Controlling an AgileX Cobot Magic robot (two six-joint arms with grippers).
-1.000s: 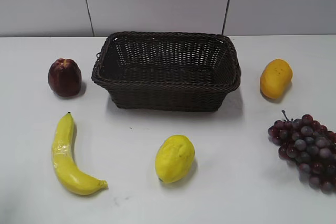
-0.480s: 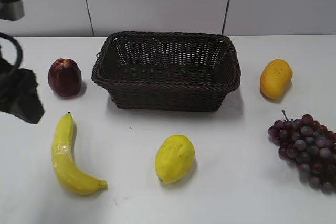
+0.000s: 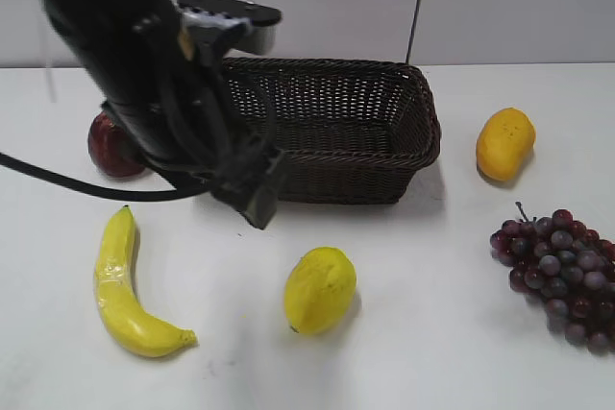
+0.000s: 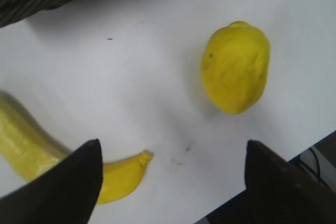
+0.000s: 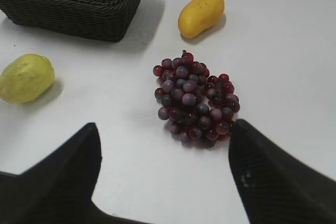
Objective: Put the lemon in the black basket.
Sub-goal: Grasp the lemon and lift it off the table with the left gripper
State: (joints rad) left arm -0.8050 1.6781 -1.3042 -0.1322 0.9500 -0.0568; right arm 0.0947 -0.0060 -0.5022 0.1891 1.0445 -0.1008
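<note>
The big change is the left arm (image 3: 144,84): a second ago it was nowhere to be seen, half a second ago only a dark corner of it showed at the left edge of the exterior view, and it now fills the upper left of that frame, covering the left end of the black basket (image 3: 365,132) and part of the red apple (image 3: 104,146). Its left end effector (image 3: 258,184) hangs just left of centre, above the tabletop (image 3: 432,352) in front of the basket, up and to the left of the lemon (image 3: 320,289).

In the left wrist view that end effector (image 4: 173,179) is spread wide, holding nothing. One dark finger (image 4: 63,187) sits at the lower left over the banana (image 4: 31,150), the other at the lower right, and the lemon (image 4: 235,66) lies in the upper right, beyond the fingertips and untouched.

Nothing on the tabletop has shifted. The lemon rests low and centre in the exterior frame, in front of the basket and well apart from it. The banana (image 3: 123,285) lies at the lower left, the mango (image 3: 504,144) sits right of the basket, and the grapes (image 3: 562,271) are at the right edge.

The right end effector (image 5: 163,177) is also released and empty, fingers wide at the bottom of its wrist view, above the grapes (image 5: 193,98), with the lemon (image 5: 26,77) at the left edge.
</note>
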